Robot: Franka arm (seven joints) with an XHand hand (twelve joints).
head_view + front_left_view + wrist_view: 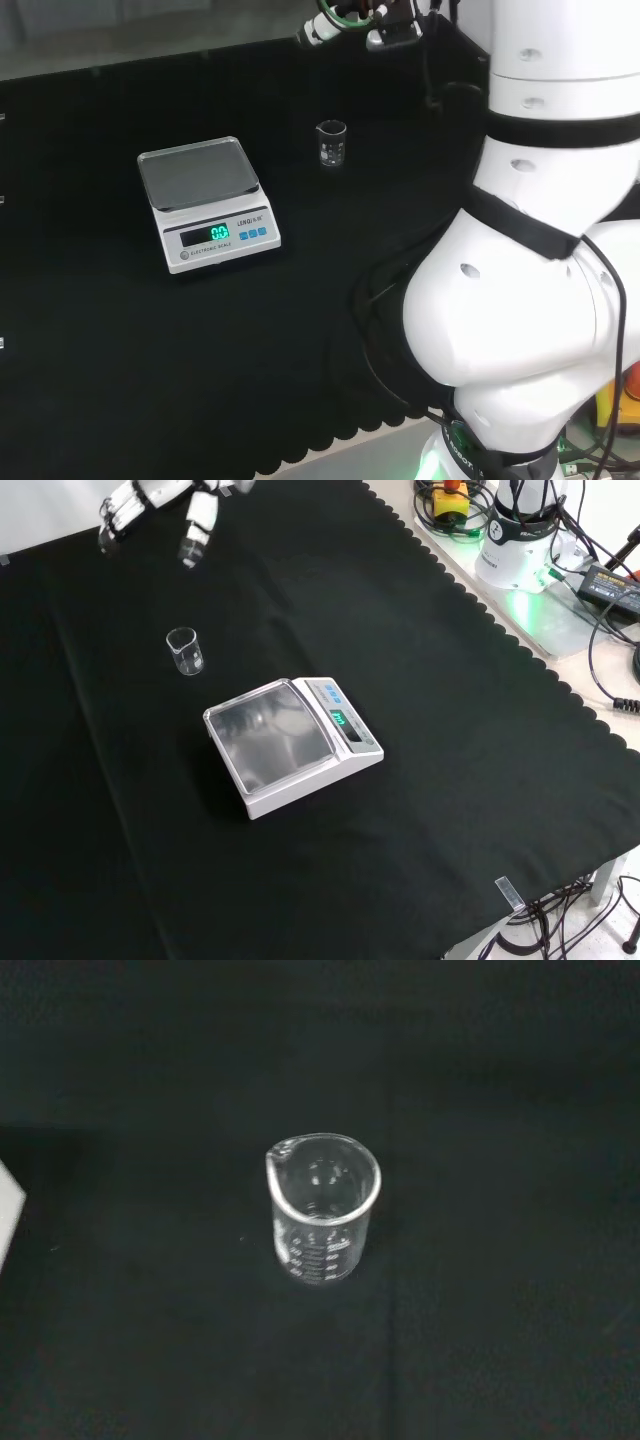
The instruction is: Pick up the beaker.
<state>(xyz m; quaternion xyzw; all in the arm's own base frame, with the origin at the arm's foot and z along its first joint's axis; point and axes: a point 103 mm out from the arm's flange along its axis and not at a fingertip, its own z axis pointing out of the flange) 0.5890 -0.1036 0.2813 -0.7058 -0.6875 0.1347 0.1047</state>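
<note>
On the tabletop [420,730] the beaker [184,650] stood upright and untouched, while the robot hand [150,505] hovered well apart, fingers relaxed; approach and grasp remained.

Bare cloth [420,660] rings the beaker [184,650]; the scale [290,742] stands near, apart.
</note>
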